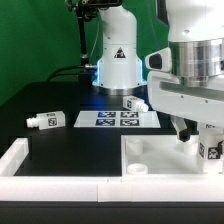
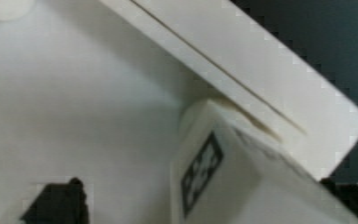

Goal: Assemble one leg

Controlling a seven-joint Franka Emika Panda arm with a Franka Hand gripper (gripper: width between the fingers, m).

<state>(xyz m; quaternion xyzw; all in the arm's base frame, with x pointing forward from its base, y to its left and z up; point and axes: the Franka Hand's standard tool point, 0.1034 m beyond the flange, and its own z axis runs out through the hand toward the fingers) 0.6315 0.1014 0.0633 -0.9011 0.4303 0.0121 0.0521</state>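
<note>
The risk here is a crooked seating: if the leg [image 1: 208, 150] meets its socket tilted, it could jam or slip out. The gripper [image 1: 200, 135] is open beside this leg, just above the white square panel [image 1: 150, 155]. Farther back, two loose legs [image 1: 46, 119] lie beside the marker board [image 1: 115, 119].

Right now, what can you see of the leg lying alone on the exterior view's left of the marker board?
That leg is a small, stubby white peg, plastic by its look, lying on its side on the black table. A black-and-white square tag shows on its wider part, and a narrower end points toward the exterior view's left. It lies apart from the marker board, and only the table touches it. The wrist view does not show it.
</note>
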